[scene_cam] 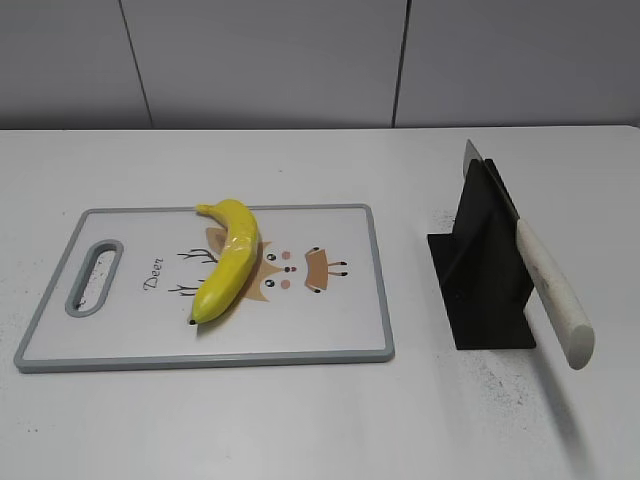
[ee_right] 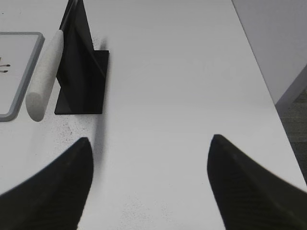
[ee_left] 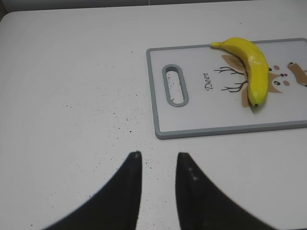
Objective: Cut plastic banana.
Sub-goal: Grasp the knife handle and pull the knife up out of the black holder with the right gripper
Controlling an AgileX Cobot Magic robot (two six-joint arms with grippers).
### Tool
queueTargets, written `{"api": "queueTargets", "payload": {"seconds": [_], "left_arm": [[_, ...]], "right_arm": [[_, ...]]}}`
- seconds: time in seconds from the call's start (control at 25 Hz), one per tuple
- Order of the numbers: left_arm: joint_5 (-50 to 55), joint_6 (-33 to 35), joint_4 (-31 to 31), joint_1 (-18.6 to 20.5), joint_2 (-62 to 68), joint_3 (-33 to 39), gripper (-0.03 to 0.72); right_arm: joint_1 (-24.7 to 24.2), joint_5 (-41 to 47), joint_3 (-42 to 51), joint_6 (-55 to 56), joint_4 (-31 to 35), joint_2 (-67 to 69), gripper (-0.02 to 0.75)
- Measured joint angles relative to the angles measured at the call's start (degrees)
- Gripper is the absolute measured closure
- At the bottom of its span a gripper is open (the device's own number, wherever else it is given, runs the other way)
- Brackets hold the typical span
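Note:
The yellow plastic banana [scene_cam: 230, 260] lies whole on a white cutting board [scene_cam: 120, 345] with a grey rim and a deer drawing; it also shows in the left wrist view [ee_left: 252, 67]. A knife with a white handle [scene_cam: 555, 295] rests in a black stand [scene_cam: 485, 270], blade up and back; the handle shows in the right wrist view [ee_right: 45, 74]. My left gripper [ee_left: 158, 155] is open and empty over bare table, left of the board's near edge. My right gripper [ee_right: 149, 141] is wide open and empty, right of the stand. Neither gripper shows in the exterior view.
The board [ee_left: 158, 86] has a slot handle [ee_left: 175, 85] at its left end. The black stand [ee_right: 81, 72] stands right of the board. The white table's right edge [ee_right: 268, 91] runs close beside my right gripper. A grey wall stands behind the table.

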Motion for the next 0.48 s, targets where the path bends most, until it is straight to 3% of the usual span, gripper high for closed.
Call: {"api": "queueTargets", "payload": {"seconds": [0.48], "left_arm": [[0.0, 0.0, 0.0, 0.0, 0.0, 0.0, 0.459]], "right_arm": [[0.0, 0.0, 0.0, 0.0, 0.0, 0.0, 0.176]]}}
